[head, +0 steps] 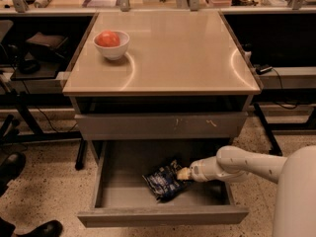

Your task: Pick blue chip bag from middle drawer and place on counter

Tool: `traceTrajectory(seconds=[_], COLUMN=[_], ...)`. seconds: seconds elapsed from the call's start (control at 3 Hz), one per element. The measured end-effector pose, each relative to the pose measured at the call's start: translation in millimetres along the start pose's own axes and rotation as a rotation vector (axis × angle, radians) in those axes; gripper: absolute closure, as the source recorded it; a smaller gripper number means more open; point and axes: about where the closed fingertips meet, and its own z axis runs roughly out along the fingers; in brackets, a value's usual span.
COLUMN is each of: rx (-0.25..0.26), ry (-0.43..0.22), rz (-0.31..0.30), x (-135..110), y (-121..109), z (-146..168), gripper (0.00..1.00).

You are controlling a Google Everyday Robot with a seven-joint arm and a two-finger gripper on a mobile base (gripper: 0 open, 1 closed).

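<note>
Middle drawer (148, 216) pulled open; blue chip bag (162, 182) lies crumpled on its floor. Gripper (183, 173) touches the bag's right edge; its hold cannot be told. White arm (247, 164) is cut off at right. Beyond: scuffed front panel (158, 127), counter (187, 53), white bowl (113, 52) holding red fruit (107, 38).

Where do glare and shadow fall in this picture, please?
Camera view: pale curved glare streaks the counter beside the white bowl and near its right edge; the gap under it is dark; the middle drawer dims toward its back; the gripper, inside it at the blue chip bag, is clearly lit.
</note>
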Motion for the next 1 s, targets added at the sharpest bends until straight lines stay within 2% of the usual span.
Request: traceTrajectory(seconds=[1.0], rx=[0.000], ry=[0.000], rz=[0.000], x=[0.0], y=[0.1], z=[0.1], gripper=[0.15])
